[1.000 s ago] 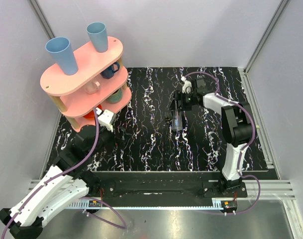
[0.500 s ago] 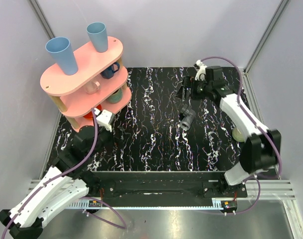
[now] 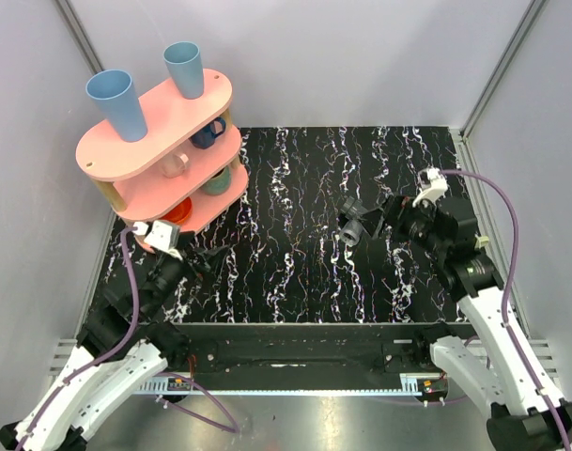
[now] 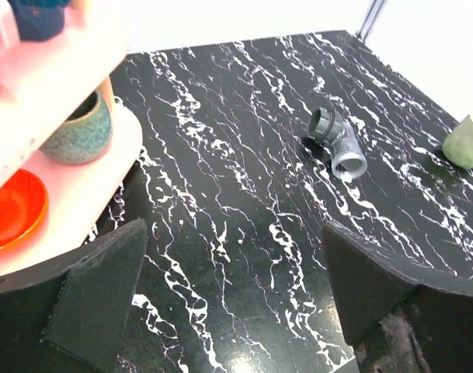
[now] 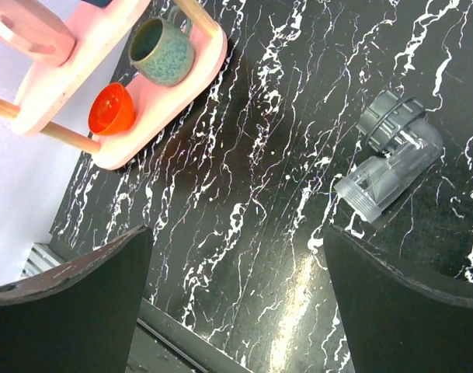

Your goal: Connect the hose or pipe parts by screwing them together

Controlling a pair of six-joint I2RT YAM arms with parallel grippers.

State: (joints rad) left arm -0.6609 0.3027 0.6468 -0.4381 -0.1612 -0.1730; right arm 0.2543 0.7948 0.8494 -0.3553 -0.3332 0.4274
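Observation:
The hose or pipe parts (image 3: 353,225) lie together on the black marbled table, right of its middle, with no gripper touching them. They are a dark ribbed ring (image 5: 387,116) set against a grey tubular piece (image 5: 385,177). Whether they are screwed tight I cannot tell. The left wrist view shows the pipe parts (image 4: 338,144) far ahead to the right. My right gripper (image 3: 391,214) (image 5: 236,256) hovers open just right of them with nothing between its fingers. Beside the pink shelf at the left, my left gripper (image 3: 206,254) (image 4: 232,256) stands open with only bare table between its fingers.
A pink three-tier shelf (image 3: 156,122) fills the back left, with two blue cups (image 3: 184,68) on top. An orange bowl (image 5: 112,109) and a teal mug (image 5: 160,50) sit on its lower tier. A pale green cup (image 4: 469,140) stands at the right. Grey walls enclose the table.
My right gripper has opened and let the pipe parts go. The arm has swung back toward the near right. The parts now lie on the table. The left arm has drawn back slightly.

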